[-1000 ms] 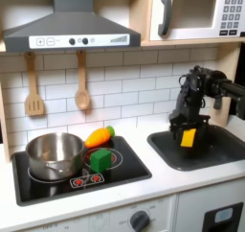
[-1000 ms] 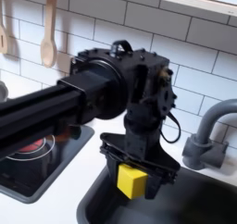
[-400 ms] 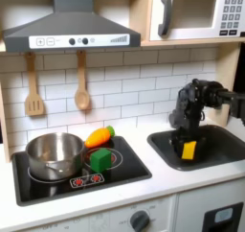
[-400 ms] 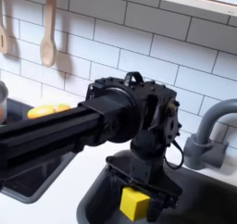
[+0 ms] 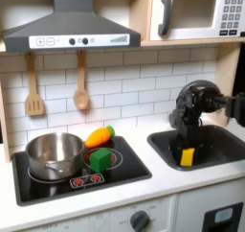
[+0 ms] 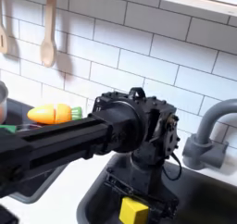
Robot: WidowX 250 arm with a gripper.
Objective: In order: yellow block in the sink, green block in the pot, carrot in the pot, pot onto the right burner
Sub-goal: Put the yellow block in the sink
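Down inside the sink (image 5: 218, 146), close to its left wall in the first exterior view: the pincer (image 5: 187, 155), closed on the yellow block (image 5: 188, 156), low in the basin. Not possible to tell from either picture whether the cube already touches the floor of the sink. In the second exterior view, the yellow block (image 6: 133, 211) between the two dark fingers, at the bottom edge of the frame, with the arched faucet (image 6: 207, 135) well to the second exterior view's right.

On the stove, at the first exterior view's left: the pot (image 5: 53, 152), the green block (image 5: 100, 159) just beside it, the carrot (image 5: 100, 136) behind the cube.

Possible trouble from here, as a judgement only:
- opening too high, so a bounce of the cube on the hard basin;
- lifting before a full opening, so the cube carried out again on one finger;
- scraping against the near sink wall on the way up.
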